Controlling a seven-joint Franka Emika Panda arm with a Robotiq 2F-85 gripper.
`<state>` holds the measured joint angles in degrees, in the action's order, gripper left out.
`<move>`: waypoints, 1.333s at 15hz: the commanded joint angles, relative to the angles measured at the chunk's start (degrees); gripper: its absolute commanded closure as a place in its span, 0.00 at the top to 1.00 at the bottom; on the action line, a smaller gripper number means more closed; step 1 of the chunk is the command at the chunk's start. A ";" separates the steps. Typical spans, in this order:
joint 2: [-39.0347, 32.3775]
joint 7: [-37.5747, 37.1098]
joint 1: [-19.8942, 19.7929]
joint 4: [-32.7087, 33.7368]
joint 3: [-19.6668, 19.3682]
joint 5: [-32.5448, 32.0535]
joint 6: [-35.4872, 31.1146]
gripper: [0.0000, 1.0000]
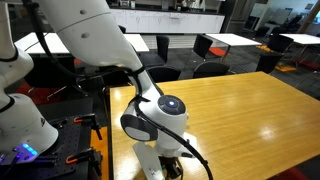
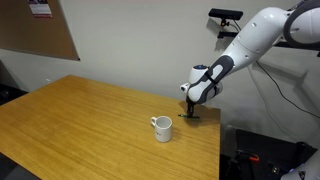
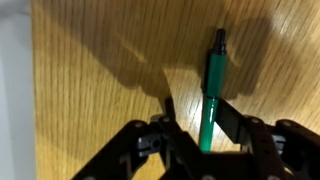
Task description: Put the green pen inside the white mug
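Observation:
The green pen (image 3: 211, 85) lies flat on the wooden table, its dark tip pointing away in the wrist view. My gripper (image 3: 197, 110) is down at the table with one finger on each side of the pen. The right finger is close against the pen and a gap shows on the left side, so the jaws are open. In an exterior view the gripper (image 2: 192, 112) is low near the table's edge, and the pen is visible under it. The white mug (image 2: 162, 128) stands upright a short way from the gripper, handle to its side.
The wooden table (image 2: 90, 115) extends wide beyond the mug. Its edge runs close to the gripper (image 1: 172, 160). Other tables and chairs (image 1: 210, 45) stand in the background. A dark stand with equipment (image 2: 265, 160) sits beside the table.

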<state>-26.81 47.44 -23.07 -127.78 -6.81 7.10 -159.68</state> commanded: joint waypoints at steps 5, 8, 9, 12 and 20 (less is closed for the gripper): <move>0.27 -3.09 -0.36 0.22 0.46 -2.35 -1.36 0.00; 2.11 -4.45 0.93 -1.23 -0.39 -3.55 -1.98 0.03; 3.01 -5.13 1.07 -1.72 -0.22 -3.87 -1.82 0.03; 7.53 -9.61 2.49 -3.58 -0.56 -5.53 -0.49 0.03; 20.73 -21.50 7.19 -7.78 -3.64 -14.05 2.23 0.03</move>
<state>-12.28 31.38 -18.19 -132.41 -8.16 -2.23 -159.90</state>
